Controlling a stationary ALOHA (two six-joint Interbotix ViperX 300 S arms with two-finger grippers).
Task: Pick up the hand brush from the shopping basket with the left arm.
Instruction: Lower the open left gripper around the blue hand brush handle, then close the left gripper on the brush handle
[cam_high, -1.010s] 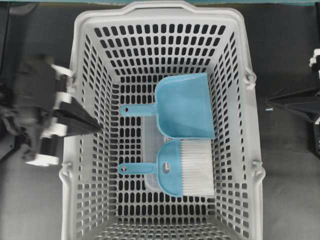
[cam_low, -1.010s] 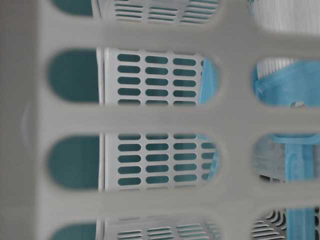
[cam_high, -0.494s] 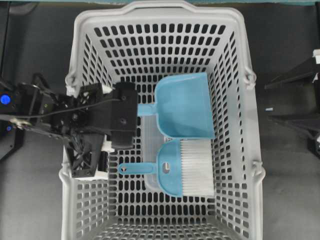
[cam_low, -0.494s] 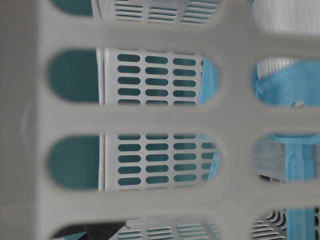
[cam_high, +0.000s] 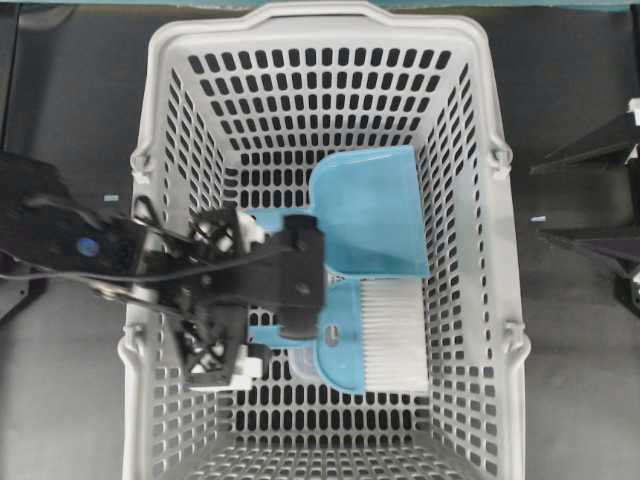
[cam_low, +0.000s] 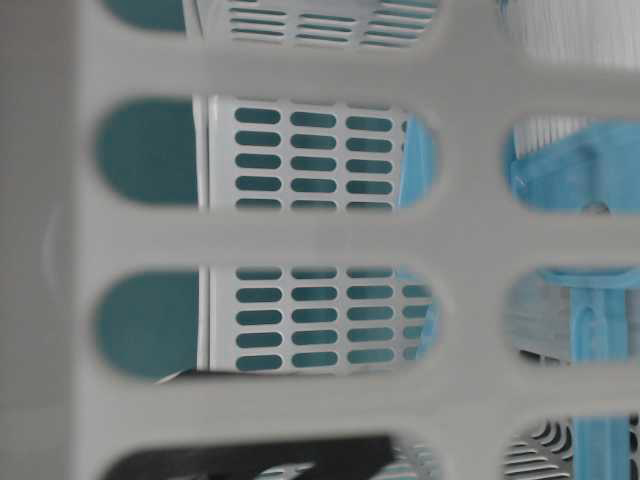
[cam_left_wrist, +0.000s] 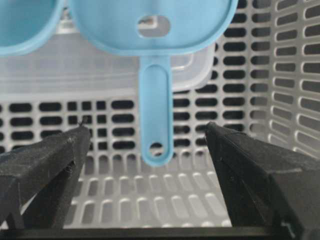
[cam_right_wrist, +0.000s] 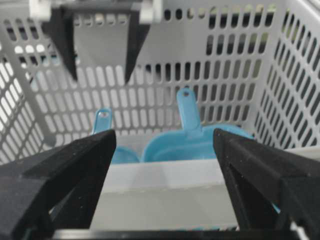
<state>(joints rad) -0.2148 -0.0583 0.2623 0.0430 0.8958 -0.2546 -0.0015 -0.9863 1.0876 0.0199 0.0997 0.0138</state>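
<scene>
Left wrist view: the hand brush (cam_left_wrist: 156, 75) points its thin handle straight back between the left pincer's (cam_left_wrist: 148, 145) wide-open, empty jaws.

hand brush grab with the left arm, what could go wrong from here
The hand brush has a thin handle held just above the shopping basket floor, so the open left gripper might snag the slots. The dustpan handle is well apart, outside the jaws, and is unlikely to get pinched instead.
</scene>
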